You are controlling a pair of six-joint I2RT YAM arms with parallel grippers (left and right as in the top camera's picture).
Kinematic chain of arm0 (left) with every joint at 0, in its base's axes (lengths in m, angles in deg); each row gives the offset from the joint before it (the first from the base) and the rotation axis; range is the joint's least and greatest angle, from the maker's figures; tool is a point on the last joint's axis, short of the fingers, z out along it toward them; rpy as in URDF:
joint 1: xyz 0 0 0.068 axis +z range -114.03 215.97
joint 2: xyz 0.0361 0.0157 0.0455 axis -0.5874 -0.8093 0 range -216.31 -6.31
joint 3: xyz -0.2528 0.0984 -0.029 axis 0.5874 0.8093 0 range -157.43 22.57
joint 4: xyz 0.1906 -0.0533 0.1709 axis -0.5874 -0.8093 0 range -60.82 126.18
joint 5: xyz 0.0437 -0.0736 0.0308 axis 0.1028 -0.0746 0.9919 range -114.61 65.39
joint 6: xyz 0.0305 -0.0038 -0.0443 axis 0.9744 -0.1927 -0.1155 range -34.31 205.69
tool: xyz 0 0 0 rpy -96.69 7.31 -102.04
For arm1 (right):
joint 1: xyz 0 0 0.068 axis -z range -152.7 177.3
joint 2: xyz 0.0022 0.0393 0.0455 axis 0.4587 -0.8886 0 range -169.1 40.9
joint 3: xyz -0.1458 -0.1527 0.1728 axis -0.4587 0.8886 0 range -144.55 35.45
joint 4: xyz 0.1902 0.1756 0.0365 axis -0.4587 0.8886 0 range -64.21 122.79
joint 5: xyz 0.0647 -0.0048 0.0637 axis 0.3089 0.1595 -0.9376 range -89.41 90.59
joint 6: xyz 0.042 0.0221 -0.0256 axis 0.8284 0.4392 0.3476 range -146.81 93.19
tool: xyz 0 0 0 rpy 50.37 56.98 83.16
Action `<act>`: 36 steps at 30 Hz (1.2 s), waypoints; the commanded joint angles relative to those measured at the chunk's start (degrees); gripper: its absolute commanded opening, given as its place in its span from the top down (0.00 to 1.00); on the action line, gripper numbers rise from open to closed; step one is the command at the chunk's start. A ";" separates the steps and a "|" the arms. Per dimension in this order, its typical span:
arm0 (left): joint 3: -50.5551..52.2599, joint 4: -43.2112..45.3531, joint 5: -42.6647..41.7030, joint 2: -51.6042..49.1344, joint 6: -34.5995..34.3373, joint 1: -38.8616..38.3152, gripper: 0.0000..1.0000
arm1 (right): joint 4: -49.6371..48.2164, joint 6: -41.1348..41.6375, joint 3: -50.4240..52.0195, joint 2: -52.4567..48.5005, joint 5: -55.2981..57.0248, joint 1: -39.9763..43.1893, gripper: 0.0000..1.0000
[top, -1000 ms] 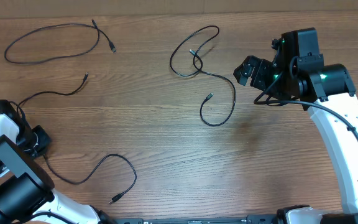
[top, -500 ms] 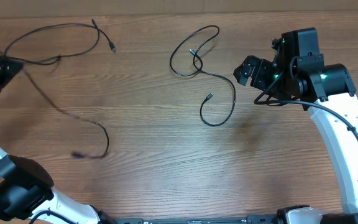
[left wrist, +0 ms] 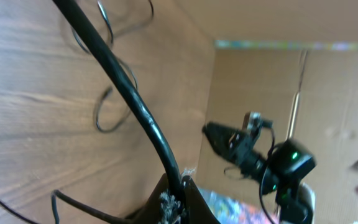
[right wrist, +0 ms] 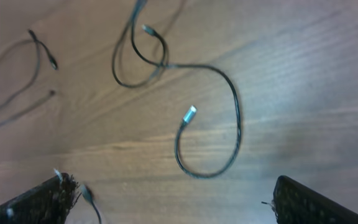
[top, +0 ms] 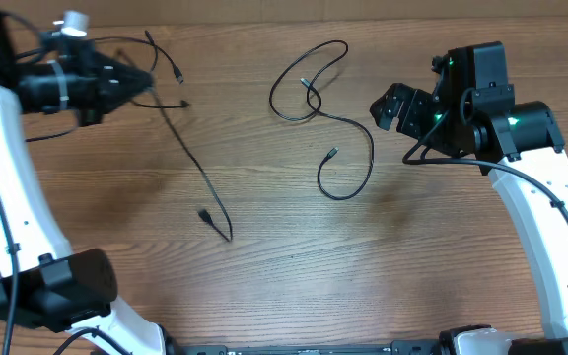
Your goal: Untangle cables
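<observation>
While the left claw is pressed together, pinching the held cable partway along, the strand hangs slanting away below its tip. Its far plug rests on the surface, well apart from the claw. The right claw is spread wide and holds nothing. The looped cable lies just ahead of its fingers and below them, crossing itself once.

We judge the main risk to sit right beside the left claw: a third cable lies close to its tip, partly hidden by the arm. If the hanging strand swings or drags across it, the two could hook together again. The thin cord could also slip from so narrow a pinch, or its plug could snag on the wood.

We count three cables, though the looped one may be two strands; we cannot tell. We count two claws.
</observation>
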 commanded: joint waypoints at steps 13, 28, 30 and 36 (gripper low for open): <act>-1.27 3.28 -5.99 1.40 -37.62 -15.32 0.95 | 0.79 -37.42 -0.26 0.24 -32.98 -19.47 0.00; -1.27 3.06 -8.90 1.40 -37.62 -22.05 0.96 | -16.72 -23.54 -0.26 -2.32 -28.46 -24.02 0.89; -1.27 3.08 -8.76 1.40 -37.59 -21.97 0.96 | -17.66 -21.00 -0.26 -2.32 -28.44 -24.00 0.96; -1.27 3.06 0.20 1.40 -37.55 -21.94 0.91 | -23.45 -0.57 -0.26 -2.29 -28.79 -24.00 0.96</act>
